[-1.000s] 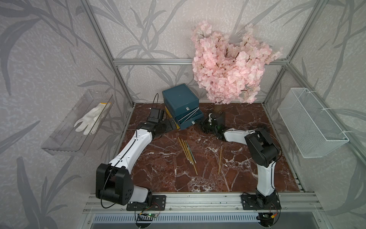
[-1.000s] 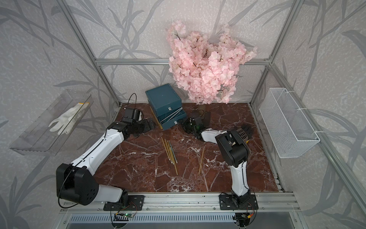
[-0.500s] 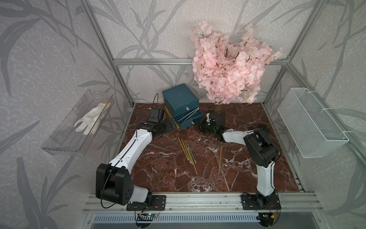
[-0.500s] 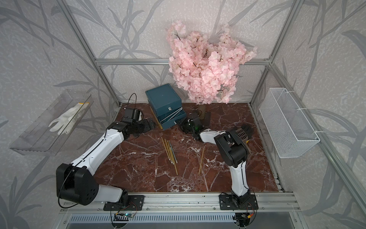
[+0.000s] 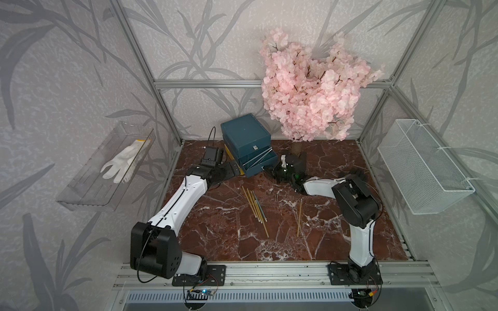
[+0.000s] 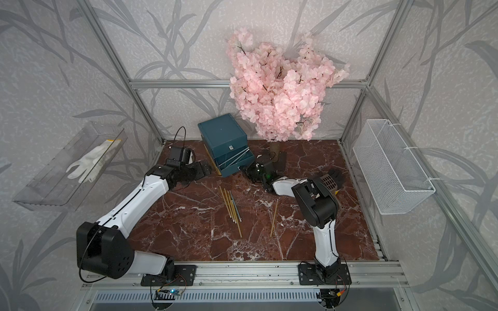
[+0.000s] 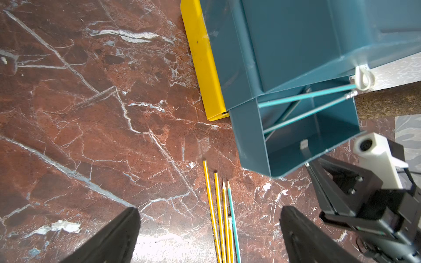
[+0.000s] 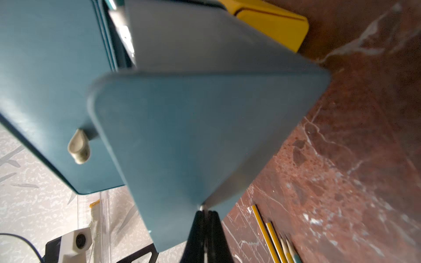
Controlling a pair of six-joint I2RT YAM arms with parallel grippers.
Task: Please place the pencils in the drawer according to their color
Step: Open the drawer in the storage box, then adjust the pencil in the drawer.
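Pencils lie loose mid-worktop, two more in the pulled-out teal drawer at the far side, whose tab the right end effector clenches, the left end effector released just left of it.

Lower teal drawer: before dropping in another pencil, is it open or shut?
Open. The lower teal drawer juts out from the chest, and its exposed inside shows teal pencils lying slantwise.

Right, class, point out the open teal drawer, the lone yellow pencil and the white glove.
open teal drawer (image 5: 260, 168), in a top view, on its front panel.
lone yellow pencil (image 5: 299, 218), in a top view, mid-shaft.
white glove (image 5: 122, 163), in a top view, on its palm.
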